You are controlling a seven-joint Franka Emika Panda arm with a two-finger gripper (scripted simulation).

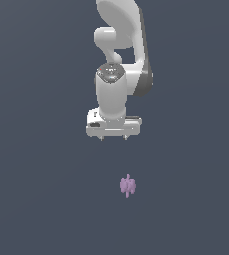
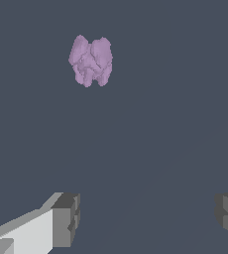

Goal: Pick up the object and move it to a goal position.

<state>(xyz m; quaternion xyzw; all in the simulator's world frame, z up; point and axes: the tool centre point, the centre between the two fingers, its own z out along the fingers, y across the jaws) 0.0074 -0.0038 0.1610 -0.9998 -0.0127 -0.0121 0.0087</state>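
While the small pale purple lumpy object (image 1: 128, 186) sits alone on the flat dark grey-blue surface (image 1: 37, 199), just below and right of centre in the exterior view, nothing touches it. Knobbly outline, bumpy lobes, a shallow crease down its middle in the wrist view (image 2: 90, 60); matte, uniform lilac colour, much smaller than the gripper. Its material is unclear.

White robot gripper (image 1: 114, 139) hangs well above the object in the exterior frame, around centre, apart from it and slightly toward the exterior view's left of it. Two short dark fingertips point straight down from the wide white hand body. Jaws spread wide, with nothing between them. In the wrist view one grey finger pad (image 2: 66, 220) shows on a white finger and the other pad sits at the opposite frame edge, a broad gap of bare floor between them.

White glossy robot arm (image 1: 117, 35) comes down from the upper centre of the exterior frame, curved joints stacked, wrist cylinder vertical, dark grey panel on the side toward the exterior view's right.
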